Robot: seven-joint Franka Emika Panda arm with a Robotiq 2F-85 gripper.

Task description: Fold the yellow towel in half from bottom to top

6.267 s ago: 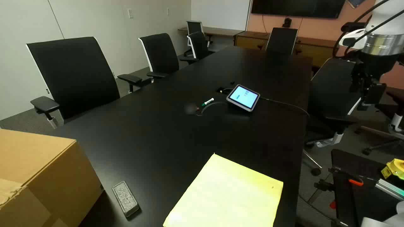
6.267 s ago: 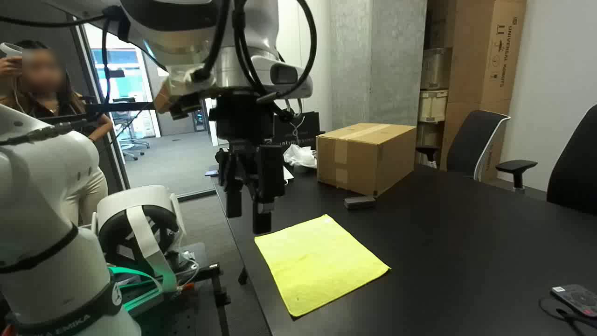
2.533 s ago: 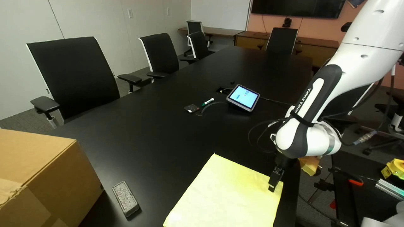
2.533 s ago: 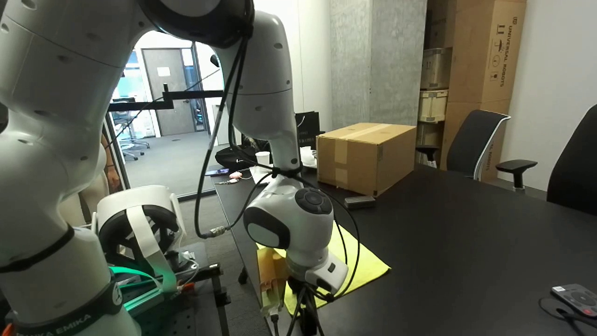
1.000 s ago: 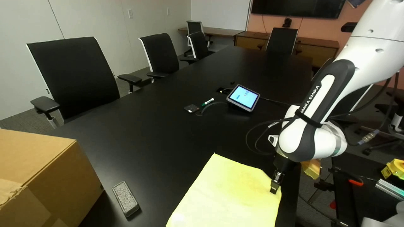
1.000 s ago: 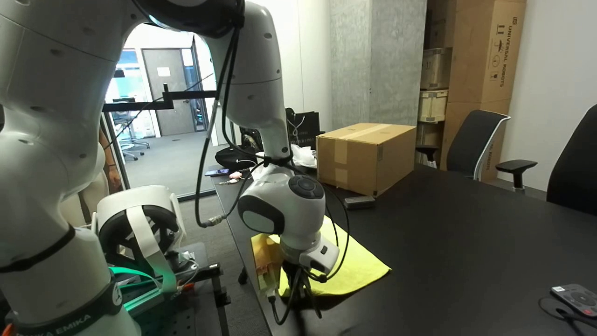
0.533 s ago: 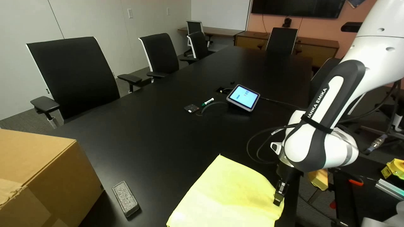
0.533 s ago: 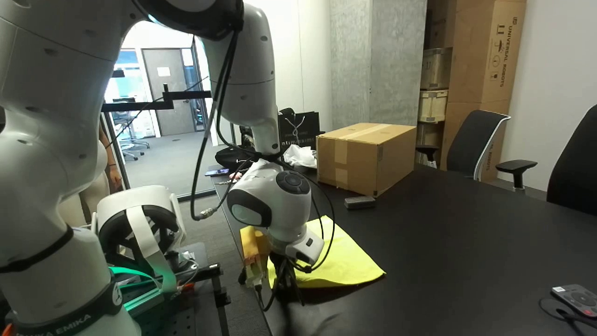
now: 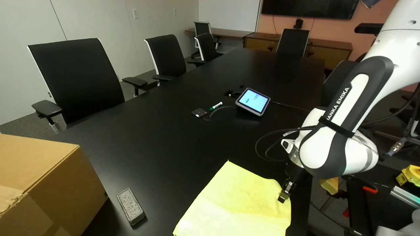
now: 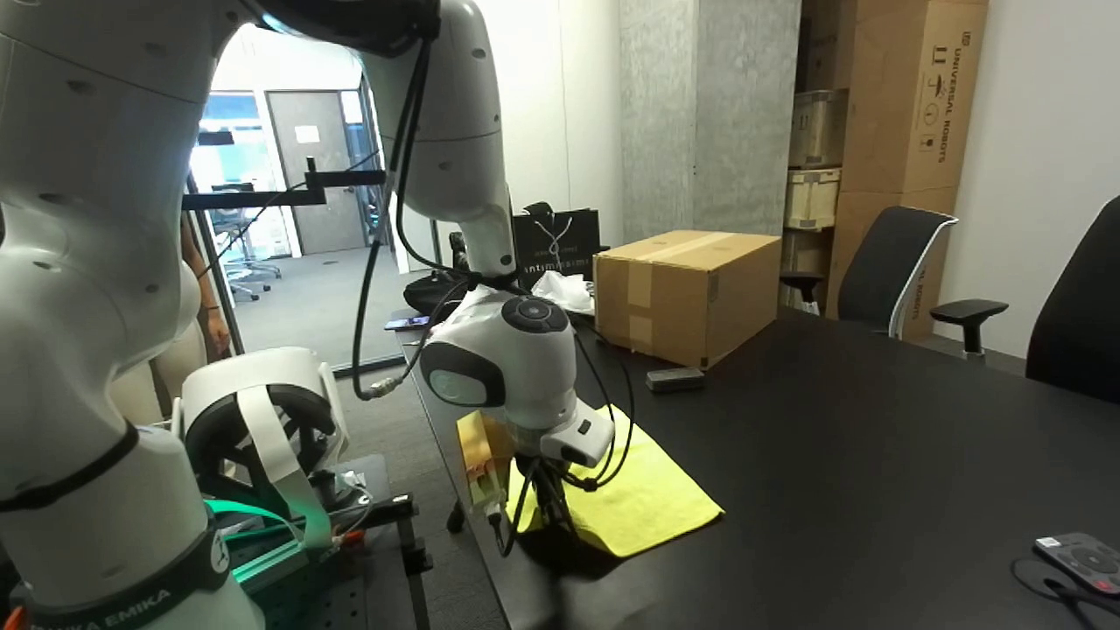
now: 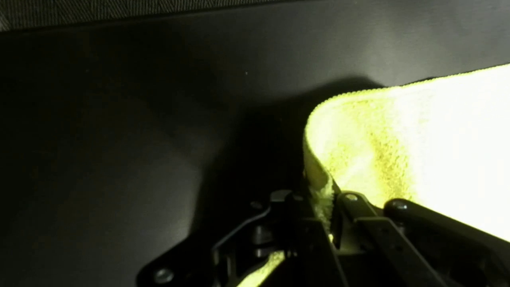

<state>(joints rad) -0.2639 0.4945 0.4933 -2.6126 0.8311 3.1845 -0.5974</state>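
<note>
Your gripper (image 9: 283,197) has its jaws nearly together, and in the wrist view you see the edge of the yellow towel (image 9: 241,206) pinched between them. The towel lies on the counter (image 9: 157,141), near the long edge at the side of the robot arm (image 9: 328,154), well apart from the far corners. The pinched edge is raised a little; the cloth beyond lies mostly flat. I judge the step is to start the fold. Please lift somewhat higher first, so it does not drag, then go slowly, parallel with this long edge, toward the towel's opposite side. The corner farther inward on the counter is free and will probably lag; maybe it needs its own grasp
</note>
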